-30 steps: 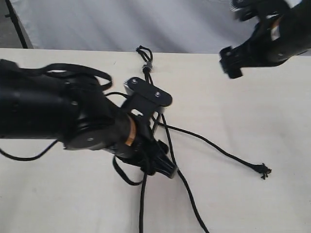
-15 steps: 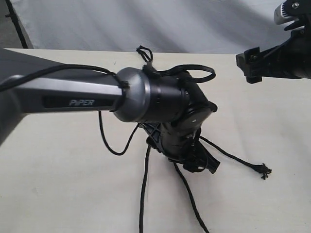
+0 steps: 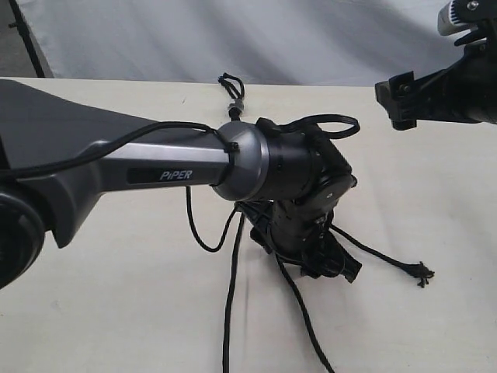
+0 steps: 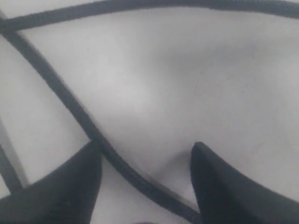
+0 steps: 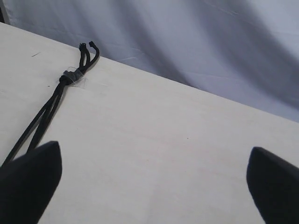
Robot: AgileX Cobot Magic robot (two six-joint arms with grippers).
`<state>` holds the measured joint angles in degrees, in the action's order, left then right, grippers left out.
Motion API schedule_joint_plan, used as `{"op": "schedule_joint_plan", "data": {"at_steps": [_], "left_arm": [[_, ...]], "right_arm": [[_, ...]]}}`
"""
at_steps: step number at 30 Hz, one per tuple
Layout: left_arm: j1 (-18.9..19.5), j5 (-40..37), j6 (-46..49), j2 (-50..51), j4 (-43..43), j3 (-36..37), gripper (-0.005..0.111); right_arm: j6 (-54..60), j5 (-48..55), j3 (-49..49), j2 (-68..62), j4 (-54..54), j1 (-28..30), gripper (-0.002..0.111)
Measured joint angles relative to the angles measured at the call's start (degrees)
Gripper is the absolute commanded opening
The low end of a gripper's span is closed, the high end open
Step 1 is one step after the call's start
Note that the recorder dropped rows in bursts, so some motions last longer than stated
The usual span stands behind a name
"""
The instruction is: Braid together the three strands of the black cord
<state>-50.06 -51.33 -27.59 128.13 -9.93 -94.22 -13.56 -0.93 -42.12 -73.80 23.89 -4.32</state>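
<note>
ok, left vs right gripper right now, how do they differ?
The left gripper sits low over the table, a strand running between its jaws; the right gripper hangs raised off to the right, nothing between its jaws. The left gripper's jaws look closer set than the right gripper's. Both are open, neither clamping anything.

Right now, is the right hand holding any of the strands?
No, the right hand is open, with only bare table showing between its fingers.

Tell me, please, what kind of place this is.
Probably a robotics lab test bench: a plain cream tabletop, a white fabric backdrop behind it, a grey-and-black robot arm marked PIPER and a second black robot arm.
</note>
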Motion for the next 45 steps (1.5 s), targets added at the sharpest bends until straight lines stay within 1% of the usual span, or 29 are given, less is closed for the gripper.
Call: {"op": "schedule_joint_plan", "data": {"at_steps": [1, 3, 9, 14, 19, 23, 28, 31, 34, 36, 39, 40, 45], "left_arm": [[0.0, 0.13, 1.1, 0.0, 1.06, 0.0, 0.022], [0.0, 0.23, 3.09, 0.11, 2.34, 0.0, 0.0], [0.0, -0.31, 5.59, 0.33, 2.01, -0.14, 0.001], [0.0, -0.53, 9.45, 0.03, 1.88, -0.14, 0.001], [0.65, -2.12, 10.73, -2.88, 1.26, 0.23, 0.001], [2.77, -4.57, 10.95, -6.85, 1.26, 0.37, 0.001], [7.8, -8.55, 13.25, -8.51, 1.38, 0.37, 0.001], [11.02, -9.03, 15.72, -8.51, 1.38, 1.59, 0.001], [13.82, -6.88, 16.76, -8.03, 0.59, 4.68, 0.001], [14.98, -3.32, 17.11, -7.91, -0.09, 7.99, 0.001], [15.56, 1.36, 17.22, -7.91, -0.09, 12.6, 0.001], [15.56, 3.62, 17.22, -7.91, -0.09, 15.24, 0.001], [15.56, 7.93, 17.22, -9.27, -1.09, 19.29, 0.001]], "right_arm": [[0.0, 0.0, 0.0, 0.0, 0.0, 0.0, 0.103], [0.0, 0.0, 0.0, 0.0, 0.0, 0.0, 0.103], [0.0, 0.0, 0.0, 0.0, 0.0, 0.0, 0.103], [0.0, 0.0, 0.0, 0.0, 0.0, 0.0, 0.103], [0.0, 0.0, 0.0, 0.0, 0.0, 0.0, 0.103], [0.0, 0.0, 0.0, 0.0, 0.0, 0.0, 0.103], [0.0, 0.0, 0.0, 0.0, 0.0, 0.0, 0.103], [0.0, 0.0, 0.0, 0.0, 0.0, 0.0, 0.103], [0.0, 0.0, 0.0, 0.0, 0.0, 0.0, 0.103], [0.0, 0.0, 0.0, 0.0, 0.0, 0.0, 0.103], [0.0, 0.0, 0.0, 0.0, 0.0, 0.0, 0.103], [0.0, 0.0, 0.0, 0.0, 0.0, 0.0, 0.103], [0.0, -0.12, 0.0, 0.0, 0.0, 0.0, 0.103]]}}
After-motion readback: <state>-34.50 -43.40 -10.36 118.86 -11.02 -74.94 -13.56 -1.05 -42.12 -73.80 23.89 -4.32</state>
